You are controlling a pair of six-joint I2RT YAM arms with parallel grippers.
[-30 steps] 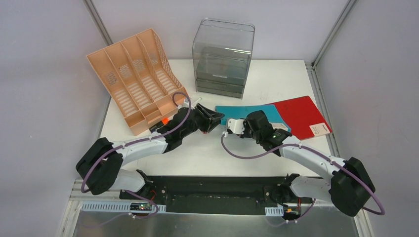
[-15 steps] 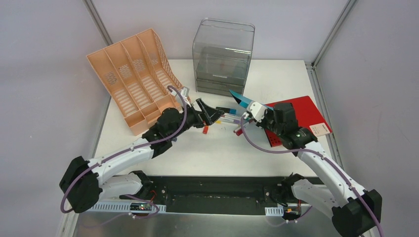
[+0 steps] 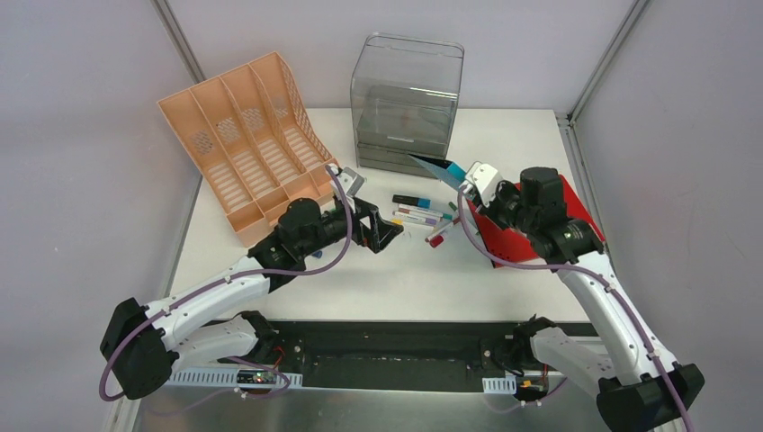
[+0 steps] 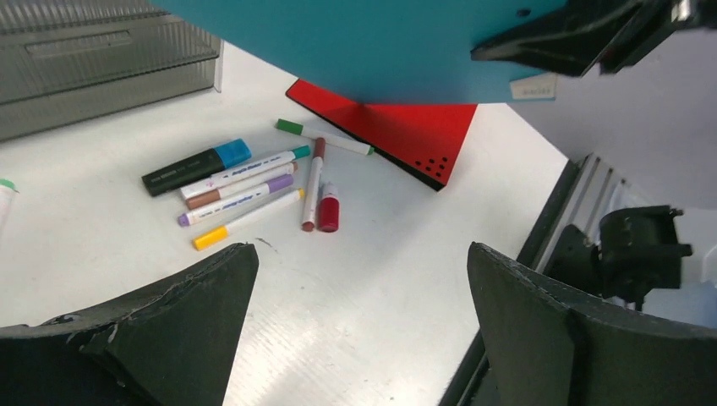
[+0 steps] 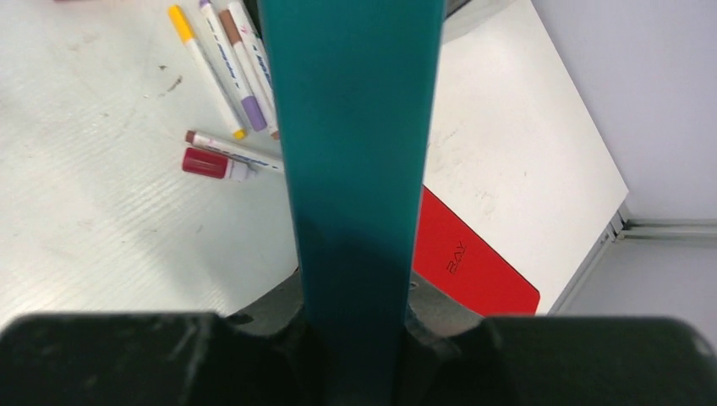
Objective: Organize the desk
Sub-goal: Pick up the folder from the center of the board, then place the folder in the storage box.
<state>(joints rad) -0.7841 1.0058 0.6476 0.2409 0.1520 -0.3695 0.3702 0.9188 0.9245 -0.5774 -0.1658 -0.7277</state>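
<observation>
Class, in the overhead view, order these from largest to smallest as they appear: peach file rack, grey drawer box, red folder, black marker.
1. peach file rack
2. grey drawer box
3. red folder, partly covered, so less sure
4. black marker

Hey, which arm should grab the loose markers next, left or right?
Probably left. The left hand is open, empty and beside the loose coloured markers, while the right hand is clamped on the thin teal folder held above the white desk.
</observation>
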